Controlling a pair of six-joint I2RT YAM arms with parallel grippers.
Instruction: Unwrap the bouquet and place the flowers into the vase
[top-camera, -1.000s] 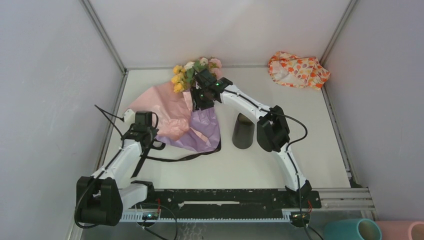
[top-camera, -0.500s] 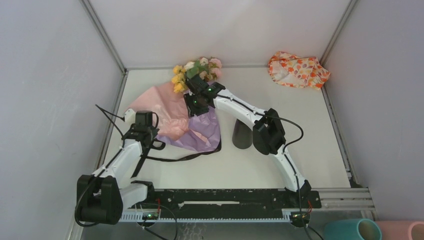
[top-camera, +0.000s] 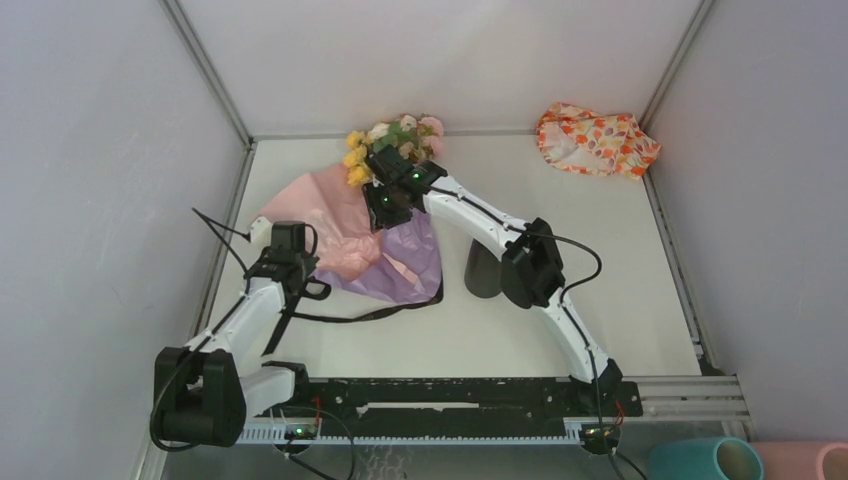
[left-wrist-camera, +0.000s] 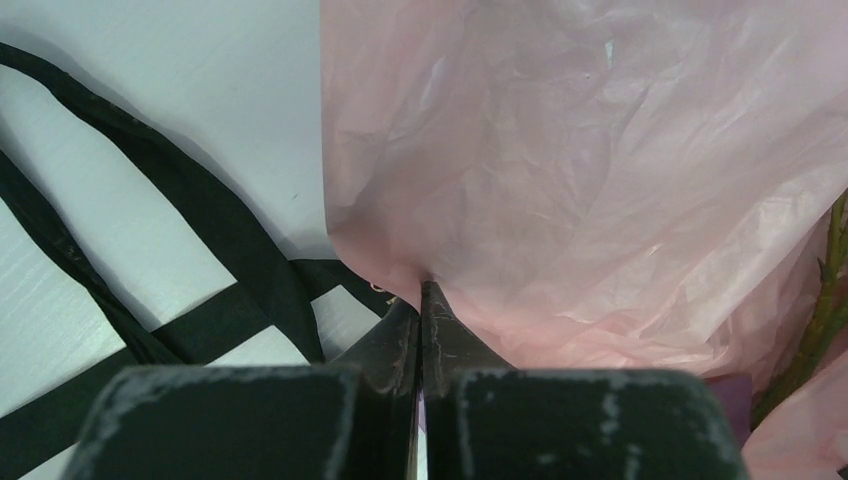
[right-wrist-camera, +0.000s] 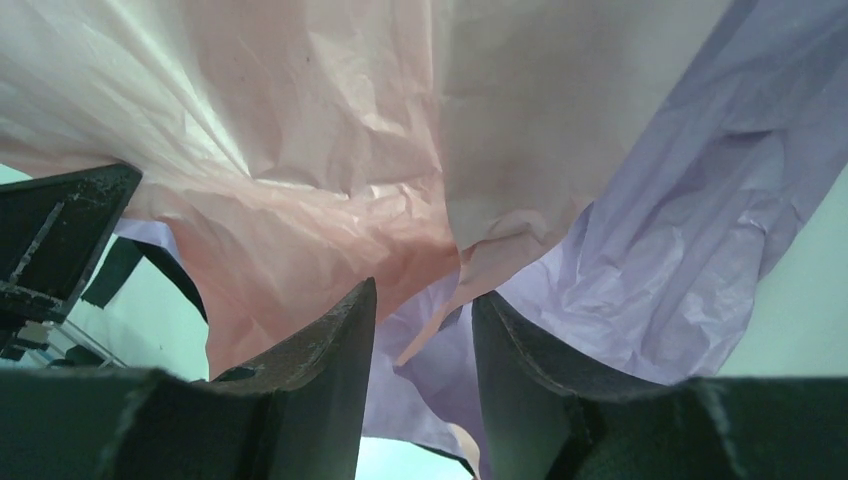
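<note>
Jaws of the left gripper are pressed together on the near edge of the pink paper, beside loops of black ribbon lying on the table. That arm reaches up the left side with its wrist bent down over the wrapping. The right arm stretches diagonally to the far middle, its elbow raised in front of the black vase and hiding part of it. The right gripper has its jaws apart, low over the crumpled sheets, with a loose pink fold hanging into the gap; no firm hold shows. The bouquet lies flat left of centre, its long axis running from near to far. The flowers point at the back wall and the opened wrapping, pink and purple, fans toward the near side. Compared with a second ago, the right arm has swung left, its gripper nearer the flower heads and its elbow covering more of the vase; the left arm has not moved.
</note>
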